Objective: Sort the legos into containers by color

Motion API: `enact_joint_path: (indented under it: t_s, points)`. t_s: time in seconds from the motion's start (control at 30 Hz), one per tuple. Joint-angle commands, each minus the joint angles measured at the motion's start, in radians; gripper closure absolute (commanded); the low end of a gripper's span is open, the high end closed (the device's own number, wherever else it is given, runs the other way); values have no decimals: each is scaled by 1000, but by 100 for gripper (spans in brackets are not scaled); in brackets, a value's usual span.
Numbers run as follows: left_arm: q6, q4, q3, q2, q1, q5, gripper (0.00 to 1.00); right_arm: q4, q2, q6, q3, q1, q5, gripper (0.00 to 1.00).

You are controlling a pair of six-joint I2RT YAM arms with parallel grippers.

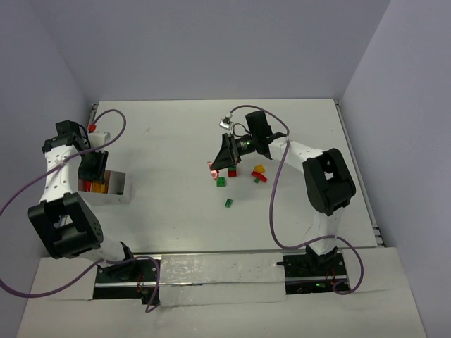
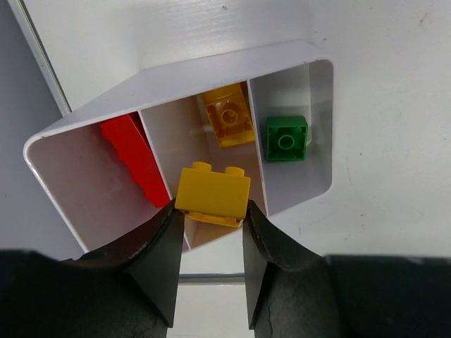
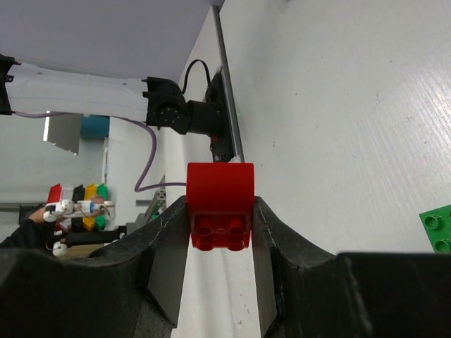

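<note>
– While the left pincer (image 2: 210,232) clamps a small yellow plastic brick (image 2: 213,190), why hover there?
– That's the yellow bay of the white three-bay plastic tray (image 2: 320,141), at the bench's (image 1: 176,141) nine o'clock. The right pincer (image 3: 220,232) grips a small red plastic brick (image 3: 220,204) near centre.

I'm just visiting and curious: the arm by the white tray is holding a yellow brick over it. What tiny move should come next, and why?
Probably open the left jaws and let the yellow brick drop. It seems to hang over the middle compartment of the tray, where an orange-yellow brick already lies, between a red brick and a green brick in the side compartments.
</note>
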Motion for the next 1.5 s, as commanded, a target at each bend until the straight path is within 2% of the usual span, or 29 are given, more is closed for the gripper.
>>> enact_joint_path:
  t_s: [0.0, 0.1, 0.13, 0.23, 0.37, 0.47, 0.57, 0.63, 0.7, 0.8, 0.9, 1.0, 1.13, 1.37, 1.47]
  points:
    - [18, 31, 6, 9, 3, -20, 59, -21, -24, -34, 53, 1, 4, 100]
    - [24, 23, 27, 5, 4, -6, 33, -28, -27, -36, 58, 1, 13, 100]
    - [24, 19, 38, 3, 3, 5, 29, -28, -30, -36, 58, 1, 15, 100]
    - [27, -6, 72, -4, 3, 55, 24, -25, -36, -35, 57, 1, 29, 100]
    - [43, -30, 140, -53, 3, 164, 24, 6, -52, -4, 44, 1, 66, 100]
    - [53, -40, 188, -109, -2, 309, 27, 62, -67, 70, 16, 1, 88, 100]
    - [28, -19, 181, -186, -27, 488, 32, 268, -90, 208, -33, 4, 121, 100]
    - [-14, 13, 145, -241, -85, 594, 36, 419, -92, 351, -70, 7, 134, 100]
    - [-114, 109, 72, -308, -190, 634, 36, 551, -82, 504, -91, 14, 153, 100]
    - [-230, 243, -38, -399, -322, 620, 37, 696, -66, 720, -127, 19, 209, 100]
    - [-394, 460, -153, -483, -490, 529, 37, 807, -64, 938, -172, 22, 309, 100]
    - [-467, 545, -207, -504, -596, 428, 36, 724, -80, 1024, -172, 34, 394, 100]
    - [-570, 612, -200, -455, -762, 322, 35, 558, -64, 1063, -101, 78, 436, 100]
    - [-663, 679, -101, -298, -846, 223, 26, 535, -41, 1179, -81, 111, 440, 100]
    - [-663, 669, -67, -261, -861, 164, 27, 562, -43, 1196, -92, 110, 438, 100]
